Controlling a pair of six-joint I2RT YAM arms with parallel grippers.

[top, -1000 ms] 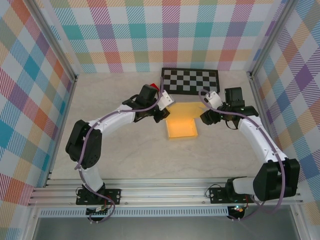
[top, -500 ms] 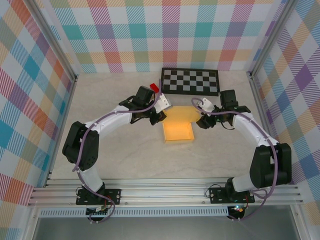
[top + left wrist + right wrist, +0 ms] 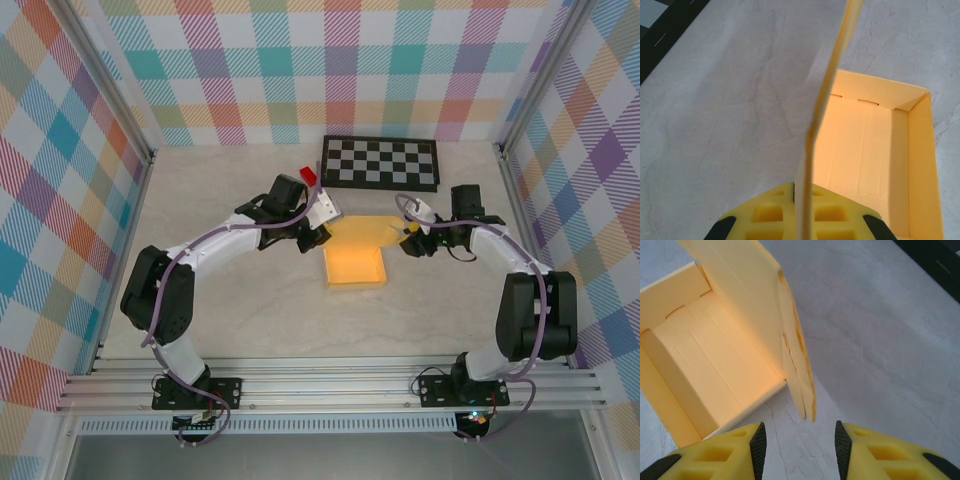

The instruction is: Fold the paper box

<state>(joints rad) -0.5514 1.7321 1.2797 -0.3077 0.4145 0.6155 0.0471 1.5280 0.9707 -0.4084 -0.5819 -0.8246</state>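
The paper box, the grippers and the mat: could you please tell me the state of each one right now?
Paper box: tray walls folded up, lid flap raised, not closed.
Left gripper: shut on the edge of the lid flap.
Right gripper: open, fingers lined up with the flap's side tab, not gripping it.
Checkerboard mat: lying flat on the table.

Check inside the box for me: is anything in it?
Nothing seen: the box floor is bare card with creases, and there are two slots in one wall. The raised flap, pinched in the left gripper, hides the strip of floor close beside it.
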